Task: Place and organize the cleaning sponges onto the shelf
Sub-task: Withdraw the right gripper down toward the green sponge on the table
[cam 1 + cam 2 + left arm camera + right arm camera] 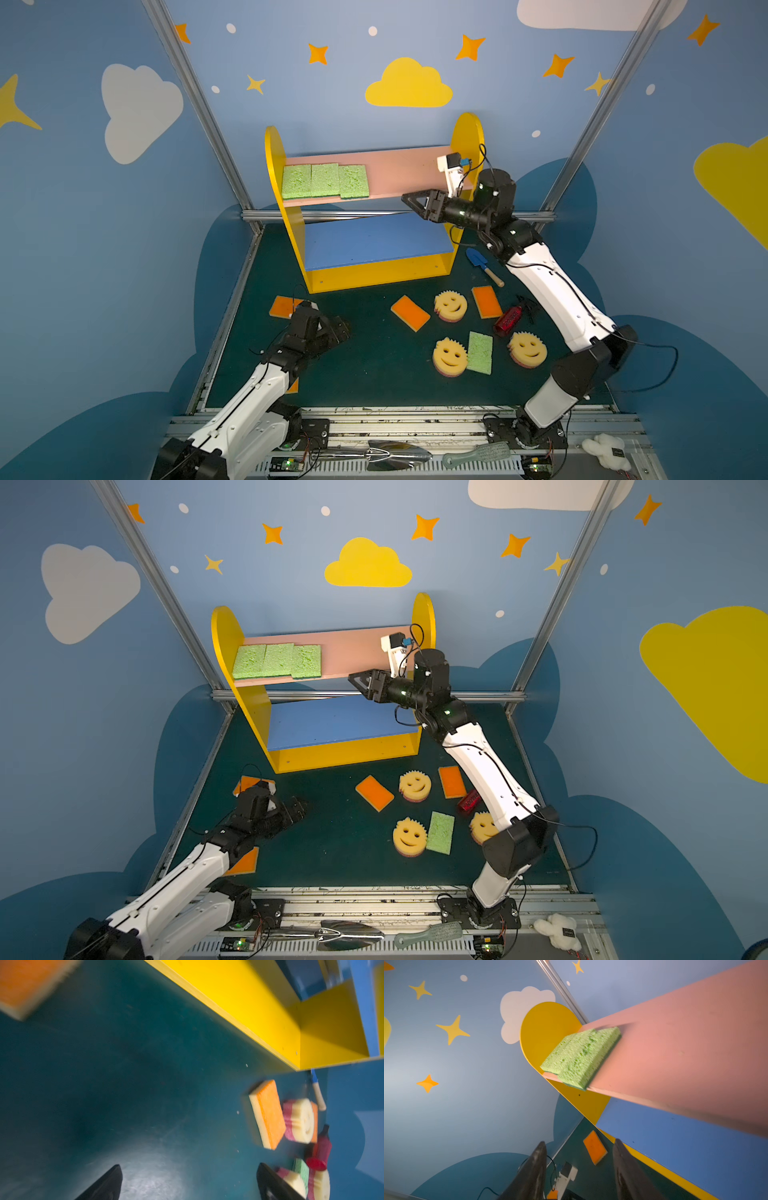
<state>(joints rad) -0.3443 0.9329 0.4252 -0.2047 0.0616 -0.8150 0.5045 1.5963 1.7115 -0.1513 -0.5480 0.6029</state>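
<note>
Green sponges (325,180): three on pink board (407,170), one loose; three smileys (450,306), four orange sponges (410,312); left gripper (190,1165), right gripper (580,1141) both agape.

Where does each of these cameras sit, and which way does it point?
Top views: high above the arm bases, looking down on the shelf, loose sponges and both arms.
Left wrist: low over the mat, facing the shelf's base; tips of the open left gripper show.
Right wrist: raised, facing green sponges on the pink board; tips of the open right gripper show.
Shared: every view catches the shelf's yellow frame.
</note>
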